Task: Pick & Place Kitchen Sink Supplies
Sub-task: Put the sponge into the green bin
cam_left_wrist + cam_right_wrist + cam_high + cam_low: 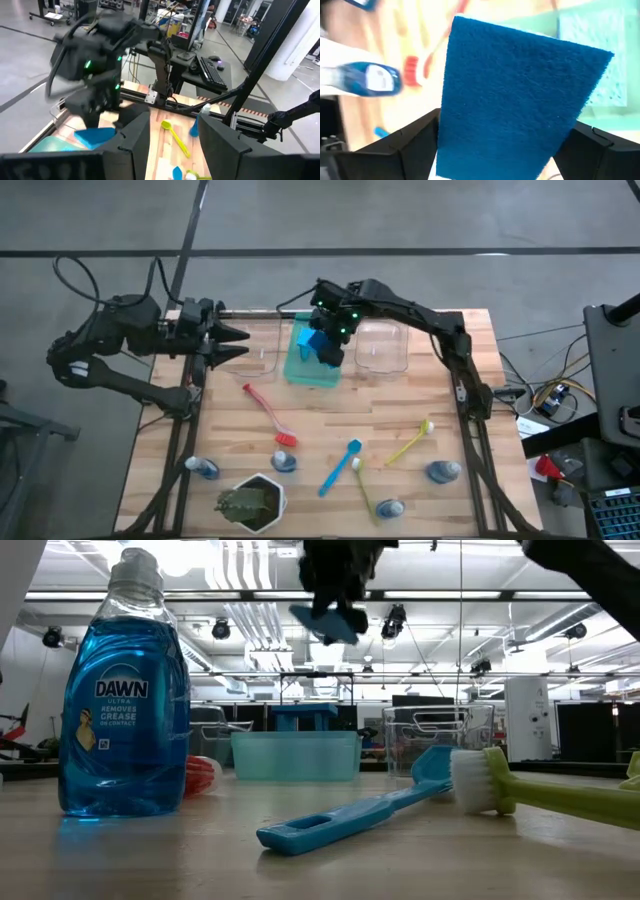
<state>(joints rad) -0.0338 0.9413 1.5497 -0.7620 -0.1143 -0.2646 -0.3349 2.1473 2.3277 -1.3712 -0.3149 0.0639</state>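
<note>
Gripping flat fuzzy blue sponge (520, 95), right end effector (328, 345) above green tray (312, 367).

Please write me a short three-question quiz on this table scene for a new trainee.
1. True or false: the right gripper holds a flat blue rectangular sponge above the green plastic tray.
2. Which long-handled dish brush lies nearest the left gripper? A) red brush B) blue brush C) yellow-green brush
3. Fill in: the green plant in a white hexagonal pot stands at the table's ____ edge in the high view, near or far from the arms' bases.

Key: 1 true; 2 A; 3 far.
</note>
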